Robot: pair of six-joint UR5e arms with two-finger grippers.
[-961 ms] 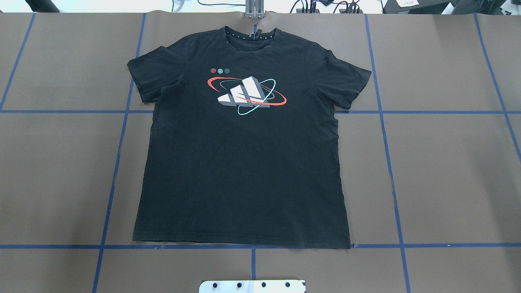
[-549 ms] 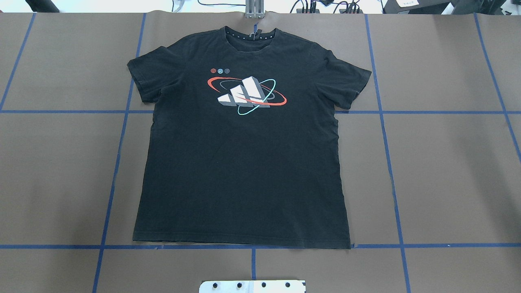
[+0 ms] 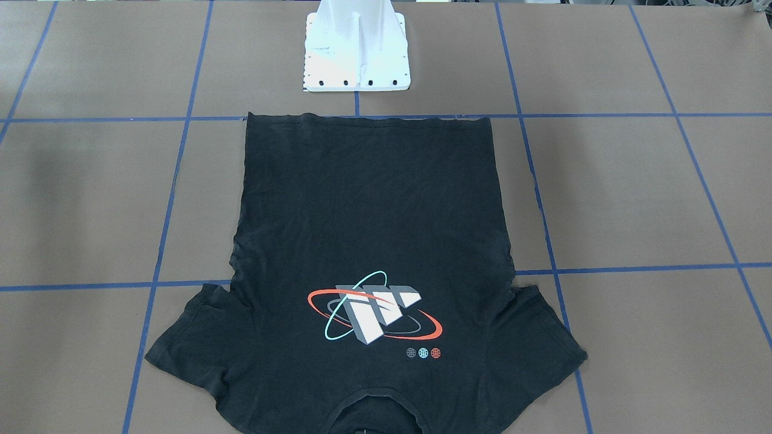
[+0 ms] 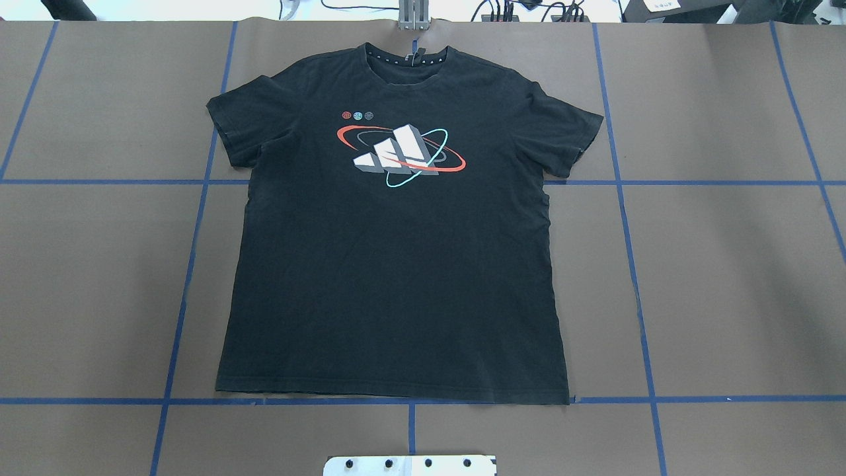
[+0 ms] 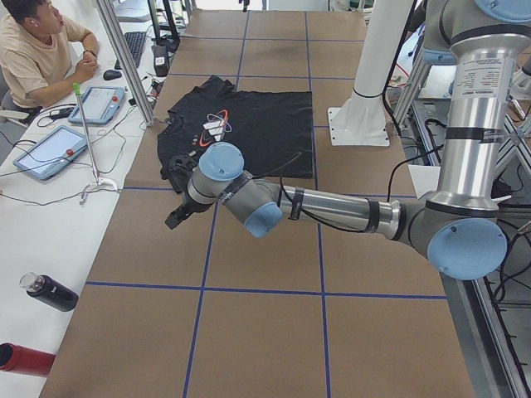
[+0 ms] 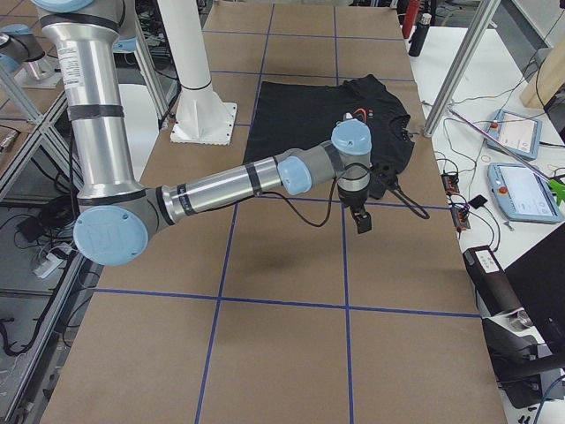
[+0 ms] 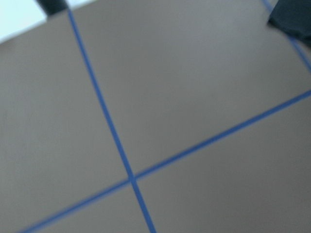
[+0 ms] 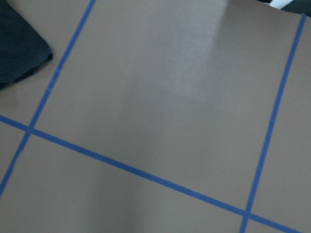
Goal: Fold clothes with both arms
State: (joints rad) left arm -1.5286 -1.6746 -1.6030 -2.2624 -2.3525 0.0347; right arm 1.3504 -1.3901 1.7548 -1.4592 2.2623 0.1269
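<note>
The black T-shirt [image 4: 396, 264] lies flat on the brown table, graphic side up, collar at the far edge and hem near the robot. It also shows in the front view [image 3: 368, 211]. My left gripper [image 5: 178, 217] hovers over bare table beyond the shirt's left sleeve; a bit of that sleeve [image 7: 291, 22] shows in the left wrist view. My right gripper [image 6: 362, 221] hovers over bare table beyond the right sleeve [image 8: 19, 48]. Both grippers show only in the side views, so I cannot tell whether they are open or shut.
The white pedestal base [image 3: 356, 60] stands just behind the hem. Blue tape lines [image 4: 185, 291] grid the table. An operator [image 5: 37, 50] sits at the far side with tablets [image 5: 46, 149]. Bottles [image 5: 50, 292] stand on the white bench.
</note>
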